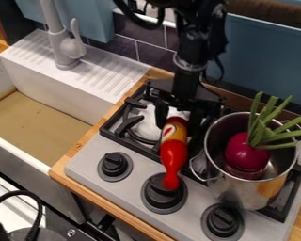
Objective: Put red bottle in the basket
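Above the stove [84, 172], left of the metal pot [238, 188] in the camera view, the black gripper [179, 123] hung down from the arm, which came in from the top edge. Its two fingers stood on either side of the broad upper end of the red bottle [174, 155], pinching it between them. The bottle slanted down toward the camera, a yellow band around its upper part and its narrow red tip in front of the middle stove knob [158, 200]. The pot stood on the right side of the stove, with a round magenta vegetable [246, 155] inside, its green stalks [266, 127] rising past the rim. Black grates [129, 123] ran beneath the gripper and the pot. Two more dark knobs sat along the stove front, the left knob [115, 164] and the right knob [223, 222]. At the left lay a white sink [49, 101] with a tan bottom, a pale faucet [68, 49] standing on its ridged ledge. Dark tiles [137, 40] lined the wall behind, and a black cable [36, 207] curved at the lower left.
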Controlling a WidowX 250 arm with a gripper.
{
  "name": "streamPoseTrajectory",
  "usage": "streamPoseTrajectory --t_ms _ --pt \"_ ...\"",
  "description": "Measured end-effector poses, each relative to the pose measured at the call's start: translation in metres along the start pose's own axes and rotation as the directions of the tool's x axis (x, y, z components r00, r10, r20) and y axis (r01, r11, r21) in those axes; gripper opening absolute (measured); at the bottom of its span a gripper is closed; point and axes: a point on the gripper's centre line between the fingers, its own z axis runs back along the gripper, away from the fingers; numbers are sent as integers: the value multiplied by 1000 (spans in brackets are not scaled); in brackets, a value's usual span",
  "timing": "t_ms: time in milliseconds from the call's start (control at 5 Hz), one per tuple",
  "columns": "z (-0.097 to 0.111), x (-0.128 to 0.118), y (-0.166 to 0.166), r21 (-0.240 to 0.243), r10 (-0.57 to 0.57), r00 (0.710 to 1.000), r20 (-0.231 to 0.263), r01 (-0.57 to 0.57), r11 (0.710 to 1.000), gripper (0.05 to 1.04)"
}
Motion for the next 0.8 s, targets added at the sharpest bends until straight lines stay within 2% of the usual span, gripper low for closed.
streamPoseTrajectory --t_ms 200,400,600,800 --pt "16 13 8 -1 -24 998 57 24 1000 603" --pt "31 21 17 30 -38 991 132 34 999 603" --pt "53 29 24 12 -42 971 234 40 999 603" --pt "69 30 18 -32 1 969 247 7 999 603"
